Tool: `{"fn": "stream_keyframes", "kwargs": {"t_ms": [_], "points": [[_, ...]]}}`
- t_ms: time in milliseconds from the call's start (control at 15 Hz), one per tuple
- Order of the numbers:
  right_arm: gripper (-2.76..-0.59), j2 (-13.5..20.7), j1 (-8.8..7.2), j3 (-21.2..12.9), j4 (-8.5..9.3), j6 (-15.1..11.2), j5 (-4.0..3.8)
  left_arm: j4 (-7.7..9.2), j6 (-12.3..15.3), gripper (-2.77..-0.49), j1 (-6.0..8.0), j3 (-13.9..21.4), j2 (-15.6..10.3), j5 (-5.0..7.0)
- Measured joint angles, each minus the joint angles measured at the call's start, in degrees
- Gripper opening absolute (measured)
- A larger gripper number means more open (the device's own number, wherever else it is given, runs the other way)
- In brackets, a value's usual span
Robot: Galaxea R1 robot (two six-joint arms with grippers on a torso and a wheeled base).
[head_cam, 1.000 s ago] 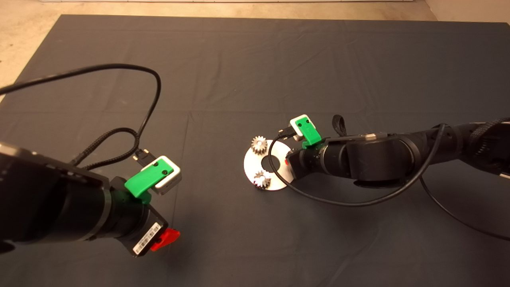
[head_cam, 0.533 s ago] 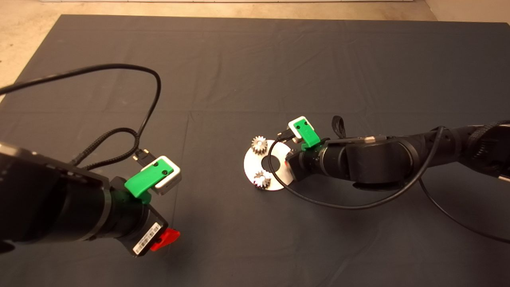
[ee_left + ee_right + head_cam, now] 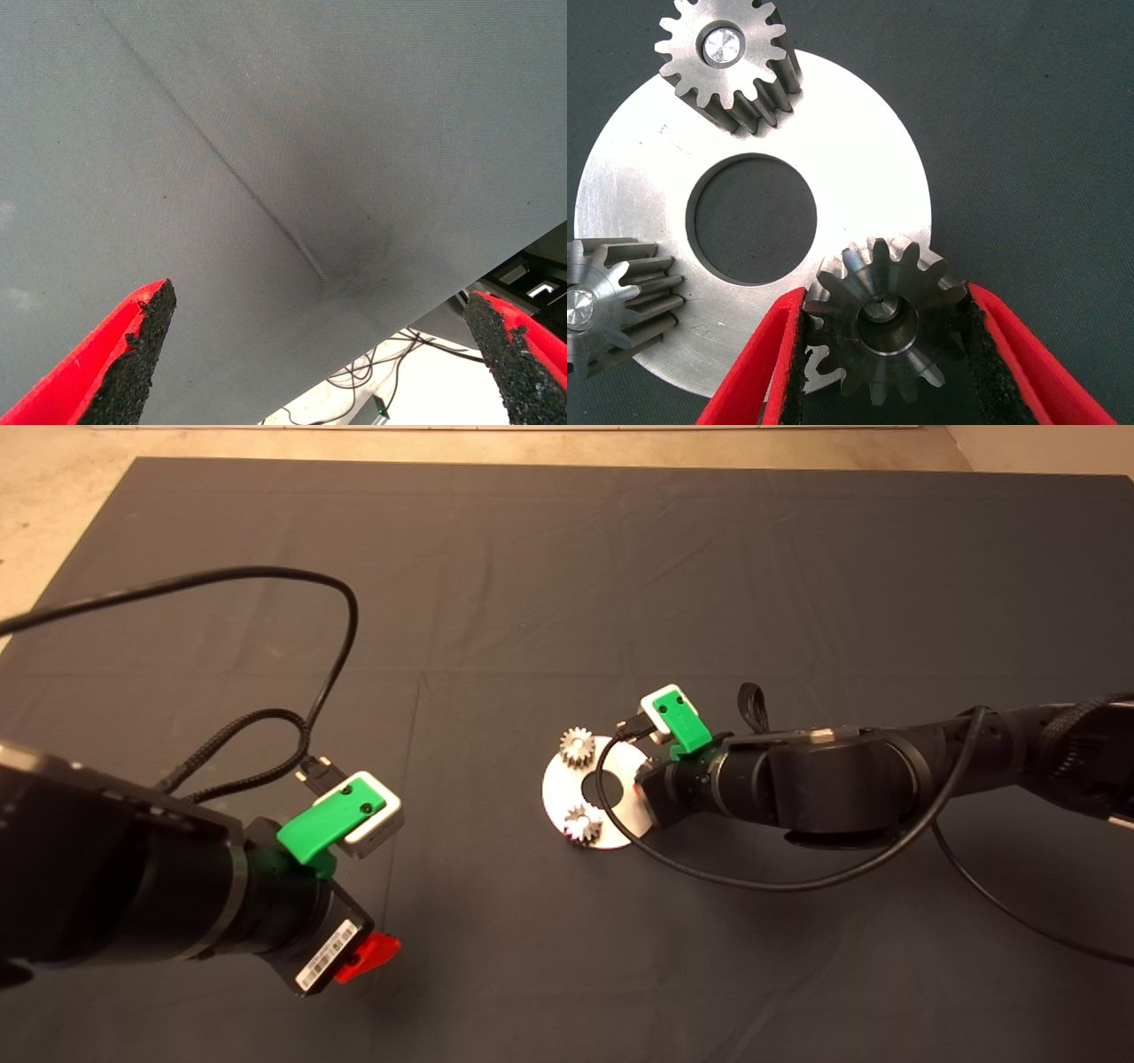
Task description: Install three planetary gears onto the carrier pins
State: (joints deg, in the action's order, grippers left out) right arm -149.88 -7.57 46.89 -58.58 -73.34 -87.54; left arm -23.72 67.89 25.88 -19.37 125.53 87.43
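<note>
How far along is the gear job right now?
Two silvery toothed gears already sit on pins of the flat silver disc. The right claw grips the darker grey gear over the disc's edge, the pin tip showing in its bore; seating and release remain. The left claw hangs open over the dark mat.

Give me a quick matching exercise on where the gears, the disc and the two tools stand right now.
Things:
1. darker gear
2. two silvery gears
3. left tool
4. disc

States:
A. open over bare mat, away from the parts
B. flat on the mat, large central hole uncovered
C. seated, pin tops showing in their bores
D. between the right tool's pads at the disc's rim, pin tip showing in its bore

Pairs: 1-D, 2-C, 3-A, 4-B
</note>
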Motion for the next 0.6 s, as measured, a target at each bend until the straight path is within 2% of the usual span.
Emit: {"fn": "stream_keyframes", "kwargs": {"t_ms": [333,600], "points": [[-2.18,0.02,0.05,0.0,0.0,0.0,0.0,0.0,0.0,-0.92,0.0,0.0,0.0,0.0],[-1.94,0.02,0.07,0.0,0.0,0.02,0.0,0.0,-0.02,-0.92,0.0,0.0,0.0,0.0]]}}
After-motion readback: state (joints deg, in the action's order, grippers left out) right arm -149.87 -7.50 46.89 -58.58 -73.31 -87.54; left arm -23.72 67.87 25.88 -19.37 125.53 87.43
